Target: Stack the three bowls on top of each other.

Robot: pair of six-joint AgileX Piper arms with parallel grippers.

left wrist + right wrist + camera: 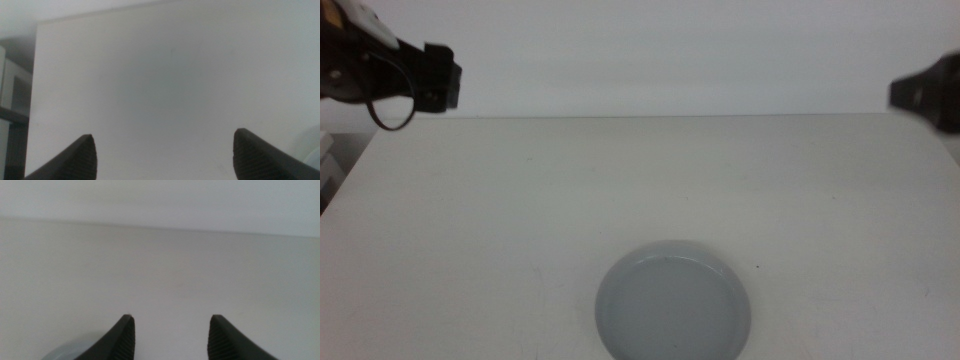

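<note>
Black, boxy left gripper (438,75) at the worktop's far left corner, on an arm with a dark looped cable (388,112) hanging beneath and a white patch on top. Dark, blocky right gripper (926,92) at the far right corner, mostly cut off. In the wrist views, dark grey tapered jaws with finely ribbed inner faces and rounded tips, matte throughout.

place: lab-type robot test setup
evidence: white bench (520,200), blank white wall (670,50), nothing domestic around but a grey plate
</note>
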